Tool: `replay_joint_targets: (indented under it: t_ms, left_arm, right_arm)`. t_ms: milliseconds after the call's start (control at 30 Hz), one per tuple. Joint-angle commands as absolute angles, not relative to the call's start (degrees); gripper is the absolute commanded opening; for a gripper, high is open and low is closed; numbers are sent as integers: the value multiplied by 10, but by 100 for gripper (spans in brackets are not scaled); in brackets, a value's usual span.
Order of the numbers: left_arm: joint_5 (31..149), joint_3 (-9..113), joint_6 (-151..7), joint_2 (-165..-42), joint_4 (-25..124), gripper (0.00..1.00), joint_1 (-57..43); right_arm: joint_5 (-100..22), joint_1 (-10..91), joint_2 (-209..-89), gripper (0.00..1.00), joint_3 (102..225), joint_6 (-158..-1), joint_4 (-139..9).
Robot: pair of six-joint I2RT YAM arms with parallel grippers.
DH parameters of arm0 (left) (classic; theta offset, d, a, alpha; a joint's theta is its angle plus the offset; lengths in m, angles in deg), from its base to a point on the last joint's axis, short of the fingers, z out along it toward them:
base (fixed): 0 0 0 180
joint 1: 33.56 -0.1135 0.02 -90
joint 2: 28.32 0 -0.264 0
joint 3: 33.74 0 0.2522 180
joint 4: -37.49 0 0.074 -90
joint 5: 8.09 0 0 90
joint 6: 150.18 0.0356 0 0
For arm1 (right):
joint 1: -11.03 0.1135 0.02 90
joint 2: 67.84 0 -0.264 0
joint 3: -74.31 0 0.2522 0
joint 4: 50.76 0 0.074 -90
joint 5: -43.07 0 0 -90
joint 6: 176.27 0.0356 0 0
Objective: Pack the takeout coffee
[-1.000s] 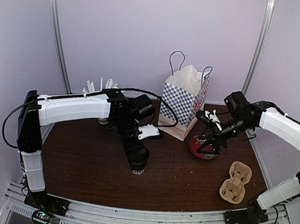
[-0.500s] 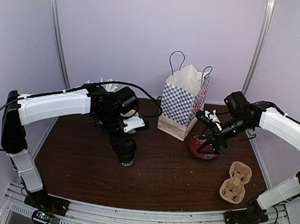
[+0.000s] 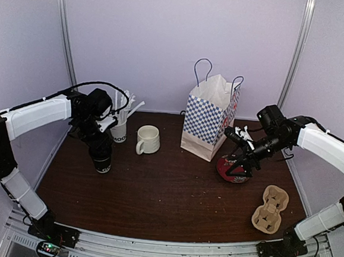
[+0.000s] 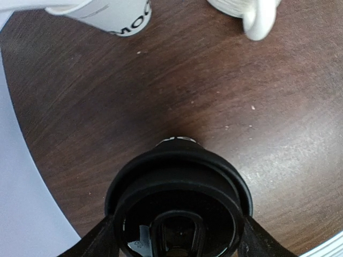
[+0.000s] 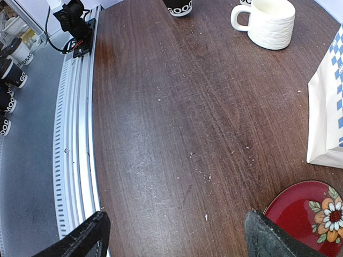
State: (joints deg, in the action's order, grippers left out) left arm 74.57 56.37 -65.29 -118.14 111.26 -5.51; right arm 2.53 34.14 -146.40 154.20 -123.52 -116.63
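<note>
The takeout coffee (image 3: pixel 103 160), a black paper cup with a round black lid, is upright at the left of the table. My left gripper (image 3: pixel 100 148) is shut on it from above. In the left wrist view the lid (image 4: pixel 179 203) fills the lower middle, with a finger (image 4: pixel 95 242) on each side. I cannot tell whether the cup's base touches the table. The checked paper bag (image 3: pixel 210 116) stands open at the back, right of centre. My right gripper (image 3: pixel 241 163) is open and empty over the red plate (image 3: pixel 231 170); its fingers (image 5: pixel 80 235) stand wide apart.
A similar cup with white straws (image 3: pixel 119 129) and a cream mug (image 3: pixel 148 140) stand just behind and to the right of the held cup. A cardboard cup carrier (image 3: pixel 270 209) lies at the front right. The left wall is close to my left arm.
My left arm has swung from the table's centre to the left with the coffee cup in its grip, uncovering the mug. The right arm has not moved.
</note>
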Motion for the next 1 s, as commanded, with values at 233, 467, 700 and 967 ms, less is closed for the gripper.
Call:
replay_joint_targets:
  t_ms: [233,467,700,967]
  left_arm:
    - [763,536,-682,-1170,1070,73,-131]
    - [776,527,-692,-1186,1065,78,-132]
    - [757,533,-694,-1173,1072,97,-133]
    - [738,599,-688,-1121,1113,98,-132]
  right_arm:
    - [25,341,-1466,90,1542,-1233,-1166]
    - [26,341,-1470,90,1543,-1232,-1167]
    - [29,341,-1469,91,1554,-1223,-1173]
    - [-103,339,-1498,88,1793,-1201,-1290]
